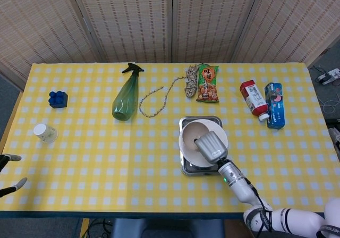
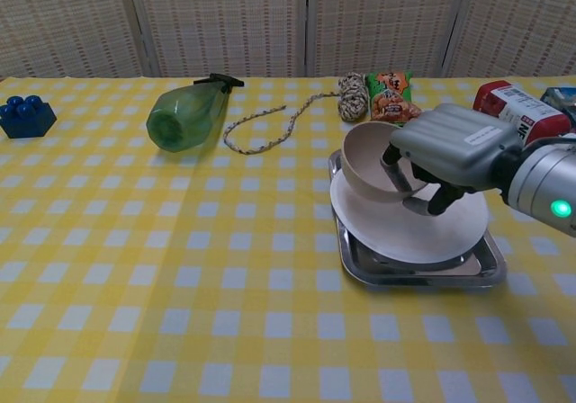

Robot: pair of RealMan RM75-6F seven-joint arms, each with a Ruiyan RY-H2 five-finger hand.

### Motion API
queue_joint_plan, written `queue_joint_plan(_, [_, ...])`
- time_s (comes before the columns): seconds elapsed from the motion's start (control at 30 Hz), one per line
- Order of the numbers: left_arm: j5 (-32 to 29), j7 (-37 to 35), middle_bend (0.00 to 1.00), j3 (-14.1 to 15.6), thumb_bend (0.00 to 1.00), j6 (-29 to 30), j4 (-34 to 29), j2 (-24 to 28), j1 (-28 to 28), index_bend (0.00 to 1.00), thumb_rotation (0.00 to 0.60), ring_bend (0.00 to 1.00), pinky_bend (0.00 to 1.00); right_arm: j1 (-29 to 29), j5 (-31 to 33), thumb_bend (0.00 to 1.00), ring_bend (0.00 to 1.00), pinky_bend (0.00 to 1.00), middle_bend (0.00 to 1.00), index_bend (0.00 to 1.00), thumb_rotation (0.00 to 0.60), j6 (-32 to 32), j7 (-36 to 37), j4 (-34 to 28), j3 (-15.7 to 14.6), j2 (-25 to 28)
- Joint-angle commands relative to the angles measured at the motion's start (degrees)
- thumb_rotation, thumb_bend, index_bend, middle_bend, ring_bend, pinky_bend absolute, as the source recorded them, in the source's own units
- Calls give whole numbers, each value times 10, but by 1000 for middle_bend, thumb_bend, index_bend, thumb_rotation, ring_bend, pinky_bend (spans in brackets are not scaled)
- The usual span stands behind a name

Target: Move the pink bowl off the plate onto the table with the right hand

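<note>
Right now the right hand (image 2: 450, 151) grips the pink bowl (image 2: 373, 160), with fingers (image 2: 393, 171) hooked inside it and the rest of the hand outside it at its right side. The bowl is tilted, its mouth turned toward the right hand, and its lower side sits just above or on the white plate (image 2: 409, 223); I cannot tell whether they touch. The plate lies in a metal tray (image 2: 414, 273) near the middle of the front half of the table (image 1: 106, 163), which is covered in a yellow checked cloth. In the head view the right hand (image 1: 211, 146) covers much of the bowl (image 1: 192, 133).

The left hand (image 1: 9, 174) shows only at the front left corner, just off the table edge, its fingers apart and holding nothing.

Toward the back edge lie a green spray bottle (image 1: 126, 94) on its side, a coiled rope (image 1: 164, 97) and a snack packet (image 1: 207, 83). Near the back right corner sit a red bottle (image 1: 254, 100) and a blue box (image 1: 274, 105), side by side. Along the left edge are a blue block (image 1: 58, 99) and a small white cup (image 1: 45, 133), well apart from the tray.
</note>
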Motion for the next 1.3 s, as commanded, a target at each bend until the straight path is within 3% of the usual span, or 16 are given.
queue_joint_plan(0.03, [-4,0,397,-2,0,1,-1,1,1,476,600,313,476,6,-13,430,1000,1000,1000,698,600,11,-8,-32,-3,13])
queue_joint_plan(0.23, [-23,-6,397,-10,0,4,-3,8,6,475,600,314,476,43,-6,430,1000,1000,1000,698,600,-9,-41,-57,7,-5])
queue_joint_plan(0.47, [-57,-19,397,-26,0,7,3,17,13,474,600,314,476,90,15,403,1000,1000,1000,688,600,-55,-33,-37,12,-53])
queue_joint_plan(0.73, [-61,-26,397,-29,0,5,3,21,16,474,600,314,476,103,1,255,1000,1000,998,370,600,-47,-9,-17,1,-71])
queue_joint_plan(1.07, [-52,-8,397,-24,0,3,-1,16,14,474,600,314,476,91,-16,234,1000,1000,969,338,600,-18,12,-40,-17,-39])
queue_joint_plan(1.17, [-48,-5,397,-23,0,0,-1,15,13,474,600,314,476,74,-35,229,984,1000,923,335,600,11,10,-67,-30,-9])
queue_joint_plan(1.3, [-40,4,397,-19,0,-3,-2,12,10,474,600,314,476,23,-63,204,862,1000,784,334,600,86,-7,-123,-61,55])
